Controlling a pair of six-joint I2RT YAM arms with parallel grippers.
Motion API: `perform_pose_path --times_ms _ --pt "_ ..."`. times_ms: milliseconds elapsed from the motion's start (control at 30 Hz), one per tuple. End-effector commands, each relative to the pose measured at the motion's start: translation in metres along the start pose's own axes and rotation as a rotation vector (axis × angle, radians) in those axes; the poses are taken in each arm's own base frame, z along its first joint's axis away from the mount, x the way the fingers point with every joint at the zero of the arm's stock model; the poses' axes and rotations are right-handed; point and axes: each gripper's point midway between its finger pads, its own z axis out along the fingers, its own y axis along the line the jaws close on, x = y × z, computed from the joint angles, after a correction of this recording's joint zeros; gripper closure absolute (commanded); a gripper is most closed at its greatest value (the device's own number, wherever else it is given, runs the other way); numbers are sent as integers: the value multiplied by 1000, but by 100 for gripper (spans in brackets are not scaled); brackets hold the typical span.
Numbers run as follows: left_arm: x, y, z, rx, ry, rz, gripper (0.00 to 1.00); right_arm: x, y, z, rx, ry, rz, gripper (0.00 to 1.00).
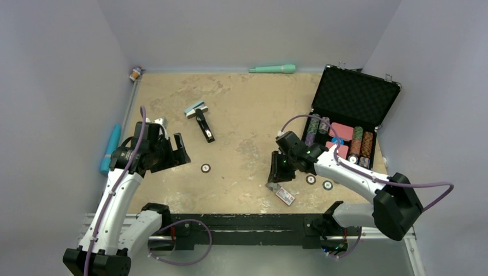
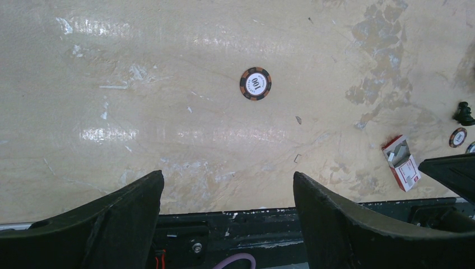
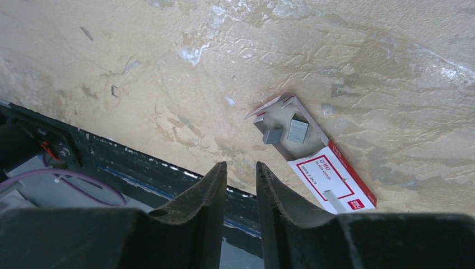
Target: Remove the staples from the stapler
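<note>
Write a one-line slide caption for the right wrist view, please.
Right pincer, narrowly parted and empty, near an open red-and-white cardboard box holding small grey metal staple blocks.

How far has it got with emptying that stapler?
Done: the stapler lies opened, and two grey staple blocks sit in the small box, in its tray. In hand: nothing; the right gripper hovers by the box, the left gripper open, empty. Left: unclear whether staples remain in the stapler.
</note>
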Motion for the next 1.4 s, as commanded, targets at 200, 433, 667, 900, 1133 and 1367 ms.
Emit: perform_pose_path --times_ms 200,433,667,900,1133,1367 --pt "-4 -3 3 20 -11 -4 11 8 18 6 -89 40 -28 86" --pt "-5 -2 2 16 -17 -7 11 11 11 21 -58 62 -30 87" --pt "-4 -2 2 13 -20 -8 12 16 -2 35 -16 82 -48 88" --pt "-5 -1 2 11 -23 -9 12 18 -9 37 12 78 -44 90" --pt "-5 -1 2 10 -22 -10 12 19 -14 37 31 75 -43 90" --pt "-5 -1 2 9 -23 -11 12 18 -20 40 61 70 -36 90"
